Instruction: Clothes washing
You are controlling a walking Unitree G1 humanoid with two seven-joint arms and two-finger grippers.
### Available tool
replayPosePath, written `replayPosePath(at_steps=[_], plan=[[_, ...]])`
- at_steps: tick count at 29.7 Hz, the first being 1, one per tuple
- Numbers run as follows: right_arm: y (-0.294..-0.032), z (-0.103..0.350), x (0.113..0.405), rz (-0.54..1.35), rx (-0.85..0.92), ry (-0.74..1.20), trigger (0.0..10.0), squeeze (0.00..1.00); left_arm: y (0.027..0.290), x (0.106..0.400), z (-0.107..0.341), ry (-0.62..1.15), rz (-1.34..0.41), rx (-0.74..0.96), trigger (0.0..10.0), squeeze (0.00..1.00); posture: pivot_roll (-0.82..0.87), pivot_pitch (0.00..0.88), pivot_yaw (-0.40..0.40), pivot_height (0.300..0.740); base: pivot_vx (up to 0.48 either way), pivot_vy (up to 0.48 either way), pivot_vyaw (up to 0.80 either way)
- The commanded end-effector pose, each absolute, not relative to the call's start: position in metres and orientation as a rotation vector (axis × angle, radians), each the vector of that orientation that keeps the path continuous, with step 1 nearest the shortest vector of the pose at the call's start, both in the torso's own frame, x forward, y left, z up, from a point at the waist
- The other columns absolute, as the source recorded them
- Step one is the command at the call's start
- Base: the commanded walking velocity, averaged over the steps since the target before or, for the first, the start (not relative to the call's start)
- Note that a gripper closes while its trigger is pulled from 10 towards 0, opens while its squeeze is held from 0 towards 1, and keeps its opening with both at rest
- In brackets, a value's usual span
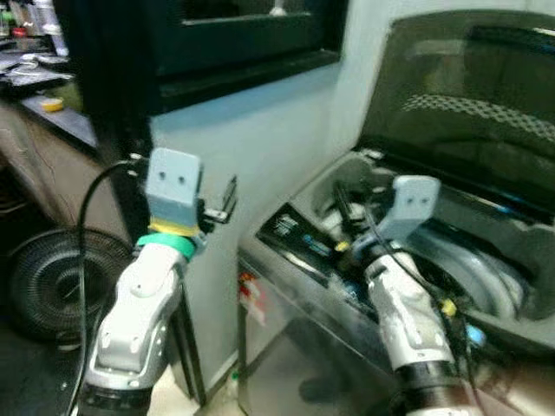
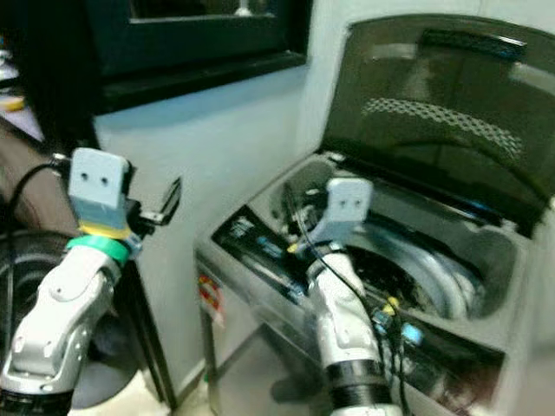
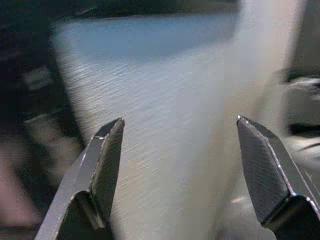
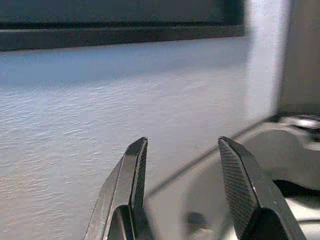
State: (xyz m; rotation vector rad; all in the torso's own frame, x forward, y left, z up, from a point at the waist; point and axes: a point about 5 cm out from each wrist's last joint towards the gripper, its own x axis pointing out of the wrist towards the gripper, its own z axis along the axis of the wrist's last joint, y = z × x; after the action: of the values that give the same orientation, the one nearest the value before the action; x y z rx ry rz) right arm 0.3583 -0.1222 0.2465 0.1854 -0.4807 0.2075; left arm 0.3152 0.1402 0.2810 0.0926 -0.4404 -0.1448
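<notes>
A top-loading washing machine stands on the right with its dark lid tipped up and its silver drum showing. My right gripper hangs over the machine's near left rim, beside the drum opening. In the right wrist view it is open with nothing between its fingers, and faces the white wall. My left gripper is raised left of the machine, close to that wall. It is open and holds nothing in the left wrist view.
A white wall under a dark window stands right behind both grippers. A black fan sits on the floor at left. Behind it is a cluttered counter.
</notes>
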Motion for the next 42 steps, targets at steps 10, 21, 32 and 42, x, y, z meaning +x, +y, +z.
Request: replayPosePath(at_steps=[10,21,32,42], plan=[[-0.1264,0.241,0.3577,0.192,0.177,-0.463,10.0,0.0,0.1359,0.3146,0.2788,-0.433,-0.161,0.087,10.0,0.0,0.03,0.007,-0.008,0.74,0.0,0.0,0.79],[-0.1267,0.2403,0.3572,0.188,0.181,-0.461,10.0,0.0,0.1359,0.315,0.2788,-0.431,-0.162,0.088,10.0,0.0,0.03,0.008,-0.004,0.74,0.0,0.0,0.79],[-0.1265,0.2398,0.3574,0.186,0.181,-0.459,10.0,0.0,0.1362,0.3157,0.2789,-0.43,-0.164,0.089,10.0,0.0,0.03,0.009,-0.001,0.74,0.0,0.0,0.79],[-0.1258,0.2396,0.3574,0.185,0.185,-0.46,10.0,0.0,0.1373,0.316,0.2789,-0.428,-0.162,0.093,10.0,0.0,0.03,0.01,0.002,0.74,0.0,0.0,0.79]])
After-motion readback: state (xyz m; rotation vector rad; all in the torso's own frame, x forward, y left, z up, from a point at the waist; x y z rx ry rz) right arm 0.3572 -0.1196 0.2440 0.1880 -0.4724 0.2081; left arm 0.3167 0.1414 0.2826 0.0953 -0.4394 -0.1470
